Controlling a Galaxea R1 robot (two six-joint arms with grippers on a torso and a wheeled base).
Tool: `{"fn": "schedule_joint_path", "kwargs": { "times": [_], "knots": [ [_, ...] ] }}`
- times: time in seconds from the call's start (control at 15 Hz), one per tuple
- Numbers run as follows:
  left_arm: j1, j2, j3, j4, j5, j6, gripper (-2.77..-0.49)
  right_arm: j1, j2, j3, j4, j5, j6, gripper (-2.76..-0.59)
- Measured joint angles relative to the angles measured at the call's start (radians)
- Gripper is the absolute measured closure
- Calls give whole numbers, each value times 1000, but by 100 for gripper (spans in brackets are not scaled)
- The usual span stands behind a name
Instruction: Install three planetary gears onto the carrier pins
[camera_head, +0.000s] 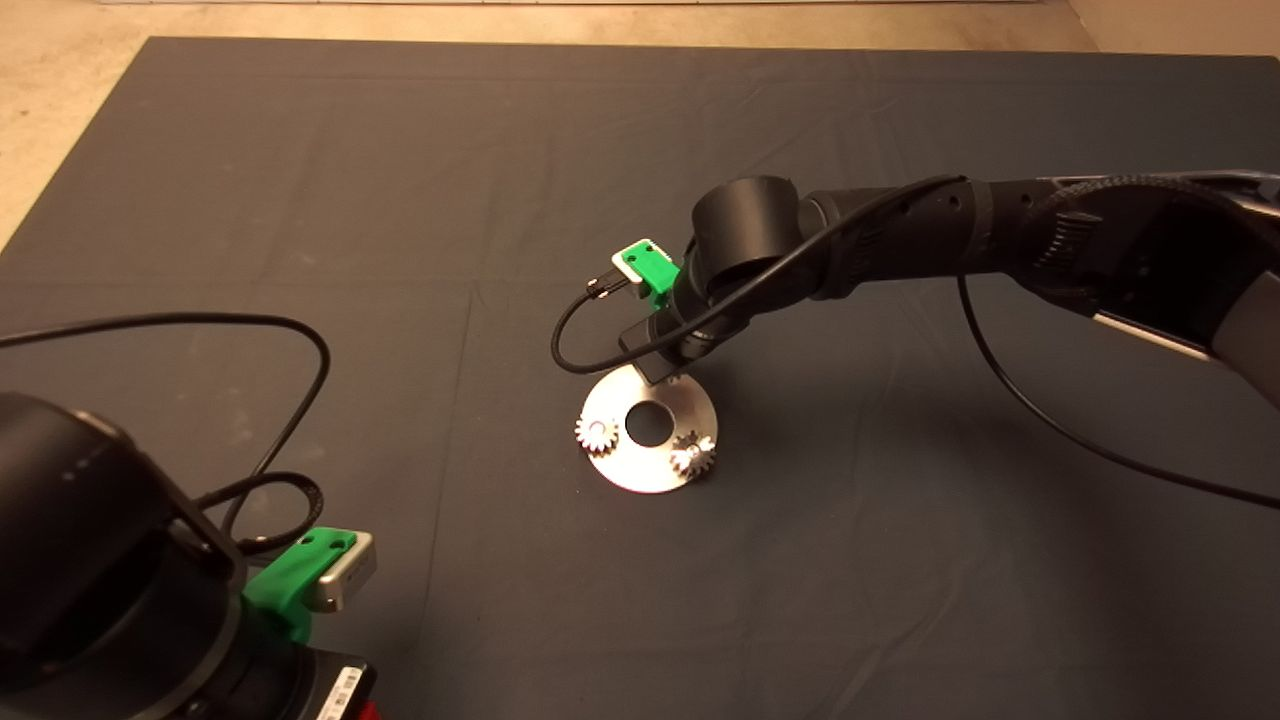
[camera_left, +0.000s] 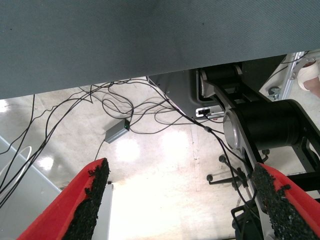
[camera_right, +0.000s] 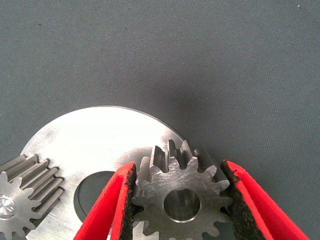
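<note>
We see the disc (camera_head: 650, 470) lying flat near the middle of the mat (camera_head: 400, 200), shiny, with a round central hole. Two gears already sit on pins: one (camera_head: 595, 434) on the disc's left side and one (camera_head: 692, 454) on its near right side, each with a bright pin end showing in its bore. The right arm (camera_head: 900, 240) reaches in from the right and bends down over the disc's far edge, so the head view hides the fingers and whatever lies under them.

The right wrist view fills that gap. There the right gripper (camera_right: 181, 200) is clamped on the third gear (camera_right: 182, 192), one black pad against the teeth on each side. This gear is held with its face toward the camera, its bore open and dark (no pin end shows inside it). It sits over the disc's rim, beside the central hole (camera_right: 92, 192); we cannot tell whether it touches the disc. One seated gear (camera_right: 27, 200) shows at the edge of that view.

The left gripper (camera_left: 182, 200) waits at the near left corner, fingers spread wide with nothing between them; its wrist view shows the floor (camera_left: 165, 165) with loose cables (camera_left: 125, 107) beyond the mat's edge.
</note>
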Motion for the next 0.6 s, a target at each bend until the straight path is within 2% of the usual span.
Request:
{"fn": "schedule_joint_path", "kwargs": {
  "times": [0.27,0.47,0.6],
  "knots": [
    [0,0,0,0,0,0,-204,0,0,0,0,1,0,-110],
    [0,0,0,0,0,0,-204,0,0,0,0,19,0,-110],
    [0,0,0,0,0,-1,-204,0,0,0,0,21,0,-110]
  ]
}}
